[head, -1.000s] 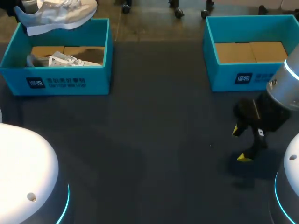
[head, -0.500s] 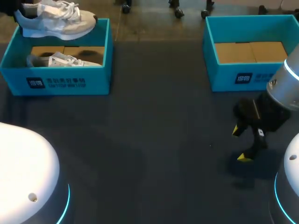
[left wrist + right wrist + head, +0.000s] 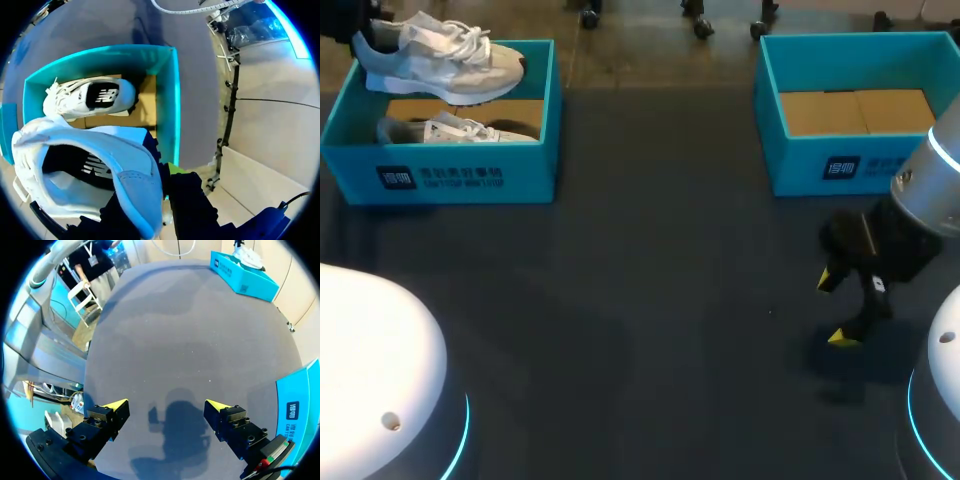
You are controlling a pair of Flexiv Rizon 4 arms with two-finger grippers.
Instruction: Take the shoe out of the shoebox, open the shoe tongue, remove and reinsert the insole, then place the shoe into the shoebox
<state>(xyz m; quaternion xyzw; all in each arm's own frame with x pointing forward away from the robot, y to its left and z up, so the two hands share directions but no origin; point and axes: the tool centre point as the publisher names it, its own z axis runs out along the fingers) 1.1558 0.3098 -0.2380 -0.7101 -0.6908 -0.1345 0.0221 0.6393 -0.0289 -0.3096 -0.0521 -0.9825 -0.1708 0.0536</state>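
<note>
A white shoe (image 3: 440, 62) hangs level over the back of the left teal shoebox (image 3: 440, 175), toe toward the table's middle. In the left wrist view my left gripper (image 3: 157, 197) is shut on the heel of this shoe (image 3: 85, 175), and its fingers show on both sides of the heel. A second white shoe (image 3: 455, 130) lies on the cardboard floor of the box (image 3: 172, 100), under the held one (image 3: 90, 97). My right gripper (image 3: 842, 308) stands open low over the bare table at the right, with nothing between its yellow tips (image 3: 167, 407).
A second teal shoebox (image 3: 860, 170) stands at the back right, holding only its cardboard floor. The white domes of my arm bases sit at the front left (image 3: 370, 370) and front right corner. Dark tabletop (image 3: 650, 280) lies between the boxes.
The held shoe has come down and levelled out over the left shoebox. The right arm has not moved.
</note>
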